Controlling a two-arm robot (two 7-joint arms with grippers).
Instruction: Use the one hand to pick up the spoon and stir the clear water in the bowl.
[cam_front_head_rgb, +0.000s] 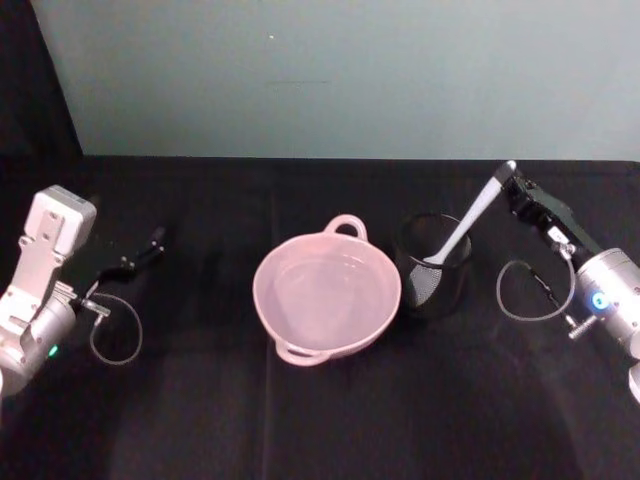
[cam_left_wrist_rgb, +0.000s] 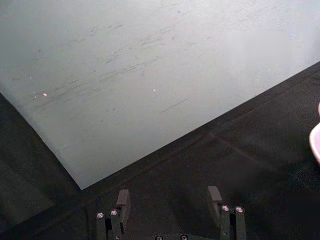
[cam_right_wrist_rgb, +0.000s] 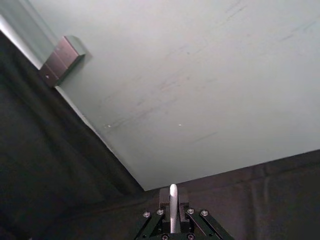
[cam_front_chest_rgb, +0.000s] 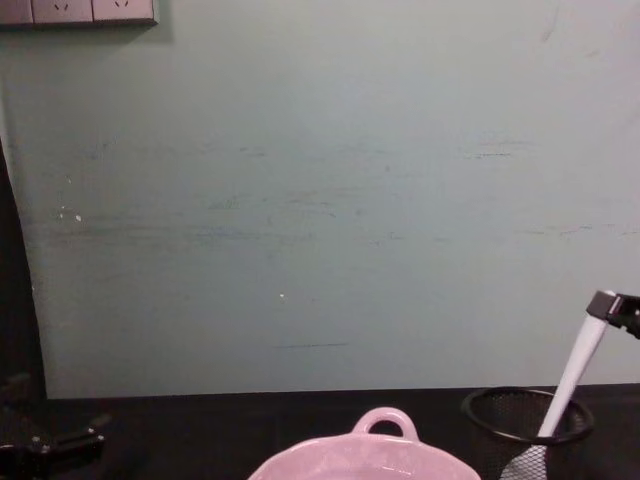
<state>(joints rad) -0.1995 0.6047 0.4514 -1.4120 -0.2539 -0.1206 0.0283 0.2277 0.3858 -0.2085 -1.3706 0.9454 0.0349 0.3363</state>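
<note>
The white spoon leans in the black mesh cup, scoop down and handle tip up to the right. My right gripper is shut on that handle tip; the right wrist view shows the spoon pinched between the fingers of the right gripper. In the chest view the spoon rises from the cup to the right gripper. The pink bowl sits left of the cup with clear water in it. My left gripper rests open at the far left.
A black cloth covers the table, and a pale green wall stands close behind it. The bowl's loop handle faces the wall. The bowl's rim shows off to the side, far from the open left gripper.
</note>
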